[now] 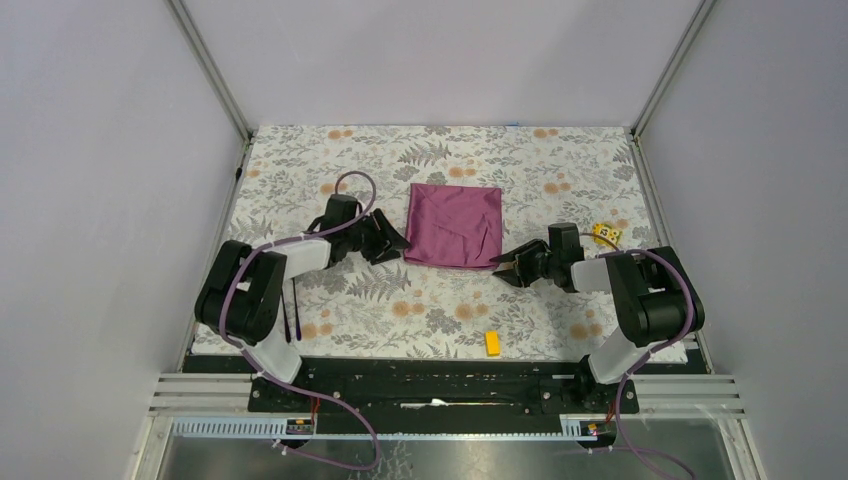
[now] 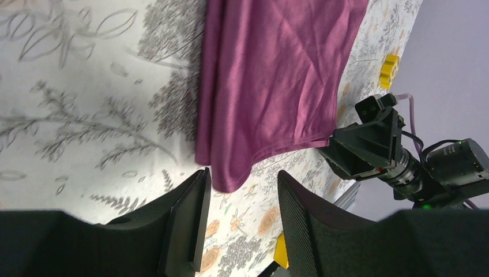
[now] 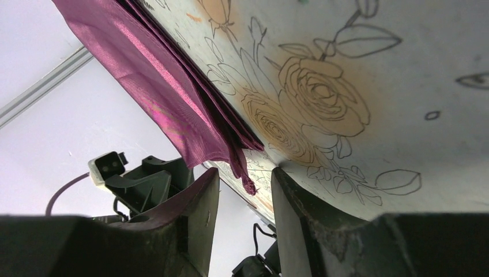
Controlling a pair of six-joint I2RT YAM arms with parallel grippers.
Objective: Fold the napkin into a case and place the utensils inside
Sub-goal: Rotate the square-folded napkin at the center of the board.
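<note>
The plum napkin point(image 1: 453, 225) lies flat in the middle of the flowered table point(image 1: 420, 300), already doubled over into a rough square, and both arms are down at its near edge. The left gripper point(image 1: 392, 243) sits just off the near-left corner. In its wrist view the fingers point(image 2: 187, 225) stand partly apart, with the cloth's rounded corner just ahead of the gap and nothing pinched. The right gripper point(image 1: 503, 266) is at the near-right corner, its jaws also parted. The corner's loose tip hangs in the opening, but I can't see either pad pressing on it. The utensils point(image 1: 287, 318) lie well away, beside the left arm's base, and a yellow block point(image 1: 492, 343) sits near the front edge. What worries me is the stack of layers at the right corner. A pinch there could catch only some of them, so that the fold peels open on lifting. The fabric looks sheeny and may slip from a shallow bite. A fingertip driven low could snag the tablecloth, or simply shove the corner away. And if one side grips before the other, the next fold would likely skew.
</note>
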